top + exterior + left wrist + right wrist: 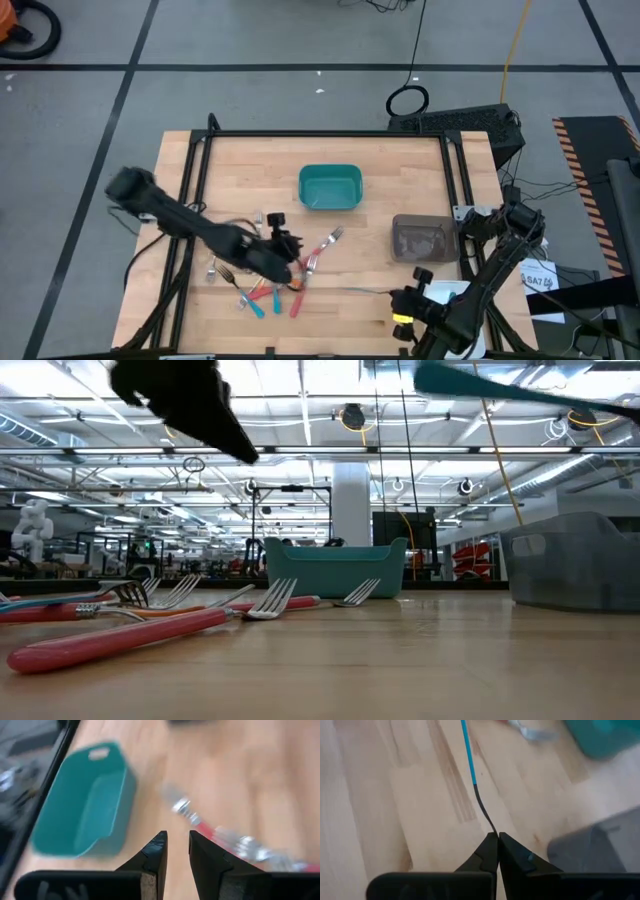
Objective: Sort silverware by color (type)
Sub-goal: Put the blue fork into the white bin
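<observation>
Left gripper (pixel 177 852): positioned above the fork cluster at the table's front-left area, fingers (pixel 155 855) slightly parted with a narrow gap, nothing seen between them. Right gripper (pixel 496 840): at the table's front-right area, clenched on the thin end of a blue-handled fork (pixel 468 755), which extends away from the fingertips over the wooden table (pixel 380 200). Remaining forks (pixel 275 280): loosely piled at front-left, red, orange and teal handles crossing one another, tines pointing in mixed directions. Teal bin (pixel 330 187): toward the table's centre-rear, well apart from the pile. Grey bin (pixel 424 240): at the right side, near the right arm.
</observation>
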Tool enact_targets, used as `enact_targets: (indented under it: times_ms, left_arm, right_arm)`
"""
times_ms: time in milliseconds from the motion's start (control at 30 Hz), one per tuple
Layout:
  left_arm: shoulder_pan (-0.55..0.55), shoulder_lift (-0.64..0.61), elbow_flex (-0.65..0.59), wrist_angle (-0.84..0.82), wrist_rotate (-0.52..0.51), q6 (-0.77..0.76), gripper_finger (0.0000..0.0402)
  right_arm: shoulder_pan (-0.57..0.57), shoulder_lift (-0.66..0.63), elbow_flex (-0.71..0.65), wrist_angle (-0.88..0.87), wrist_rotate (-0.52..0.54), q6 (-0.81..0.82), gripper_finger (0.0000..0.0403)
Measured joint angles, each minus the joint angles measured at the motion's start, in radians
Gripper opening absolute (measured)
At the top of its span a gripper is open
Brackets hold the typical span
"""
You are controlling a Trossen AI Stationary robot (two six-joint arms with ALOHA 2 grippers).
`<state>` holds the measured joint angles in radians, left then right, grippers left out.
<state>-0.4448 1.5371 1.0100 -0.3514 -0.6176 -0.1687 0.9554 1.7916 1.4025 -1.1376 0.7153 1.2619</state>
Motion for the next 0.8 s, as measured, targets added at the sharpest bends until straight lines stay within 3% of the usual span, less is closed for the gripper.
enact_targets:
  times_ms: [133, 300, 533, 800]
  left_arm:
    - [-0.001, -0.138, -0.22, 0.426, 0.131, 0.157, 0.0081]
    - [-0.002, -0.171, -0.372, 0.84, 0.266, 0.298, 0.0081]
    - [-0.008, -0.162, -0.383, 0.984, 0.339, 0.301, 0.0081]
    - [-0.048, -0.151, -0.382, 1.066, 0.378, 0.31, 0.0081]
  right_arm:
    - [-0.01, 0.0, 0.0, 0.027, 0.141, -0.07, 0.0001]
    - [-0.042, -0.018, 0.0, 0.095, 0.243, -0.179, 0.0001]
    - [-0.098, -0.075, 0.0, 0.355, 0.357, -0.509, 0.0002]
    - [-0.16, -0.082, -0.013, 0.58, 0.352, -0.779, 0.0002]
